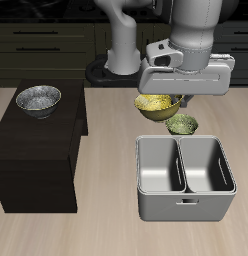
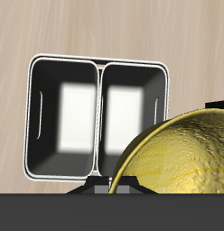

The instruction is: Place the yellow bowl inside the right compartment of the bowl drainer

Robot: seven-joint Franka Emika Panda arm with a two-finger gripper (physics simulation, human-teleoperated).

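The yellow bowl [image 1: 154,103] hangs in the air, held by its rim, with my gripper [image 1: 161,95] shut on it. It is behind the bowl drainer [image 1: 186,205] and above the table. In the wrist view the yellow bowl [image 2: 186,158] fills the near field, its mottled inside showing beside my gripper [image 2: 123,185]. The grey bowl drainer [image 2: 96,63] lies beyond it with both wells bare. The right compartment [image 1: 206,166] [image 2: 73,113] is the well nearer the bowl.
An olive-green bowl [image 1: 182,125] sits on the table just behind the drainer, beside the held bowl. A silver speckled bowl [image 1: 38,98] rests on a dark cabinet [image 1: 36,150] off to the side. Dark kitchen units line the back.
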